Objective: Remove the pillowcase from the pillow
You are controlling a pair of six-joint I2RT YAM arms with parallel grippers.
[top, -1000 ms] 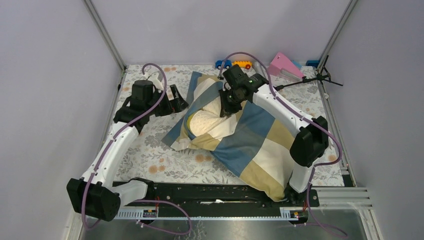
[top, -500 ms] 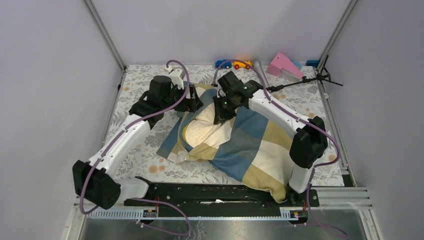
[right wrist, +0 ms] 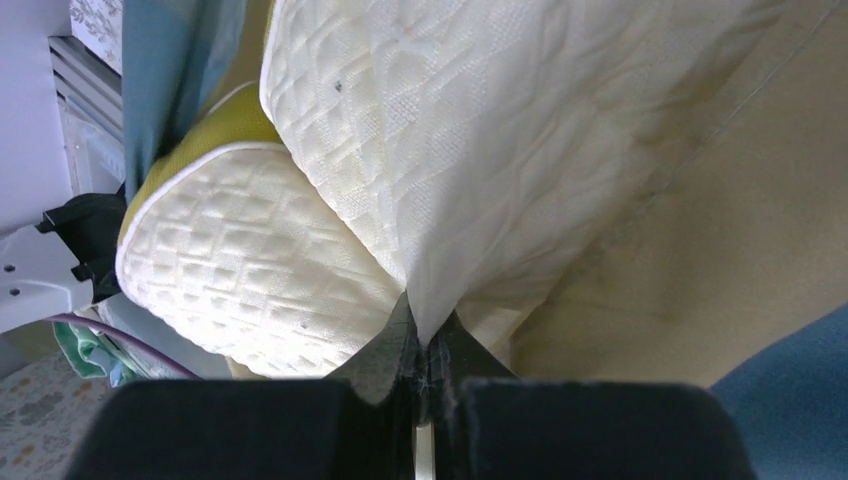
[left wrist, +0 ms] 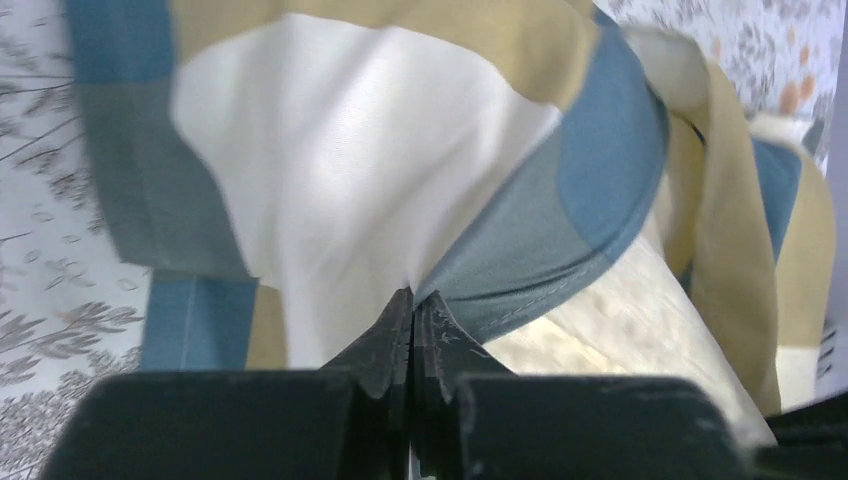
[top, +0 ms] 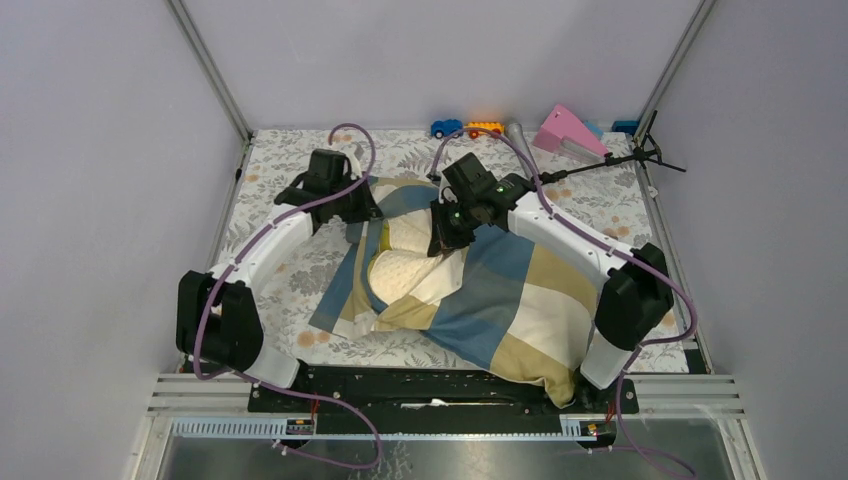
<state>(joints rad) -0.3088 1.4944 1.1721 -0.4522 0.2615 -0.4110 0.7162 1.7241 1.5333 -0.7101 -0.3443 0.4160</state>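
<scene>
The patchwork pillowcase (top: pixel 510 290) lies across the middle and right of the table, its open mouth facing left. The cream quilted pillow (top: pixel 400 268) bulges out of that mouth. My left gripper (top: pixel 362 212) is at the mouth's far-left edge. In the left wrist view this gripper (left wrist: pixel 413 295) is shut on a fold of the pillowcase (left wrist: pixel 350 160), with the pillow (left wrist: pixel 600 320) beside it. My right gripper (top: pixel 440 240) is over the pillow's top. In the right wrist view it (right wrist: pixel 422 325) pinches a white flap of the pillowcase, the pillow to the left and tan pillowcase fabric to the right.
The grey floral table covering (top: pixel 280 300) lies under everything. Along the back edge stand a blue toy car (top: pixel 446 128), an orange block (top: pixel 486 128) and a pink wedge (top: pixel 568 130). A black tripod (top: pixel 640 155) sits at the back right. Walls close in on both sides.
My left arm came down at the pillowcase's mouth, and its gripper went from open to shut on the fabric. The right gripper stayed shut on the pillowcase.
</scene>
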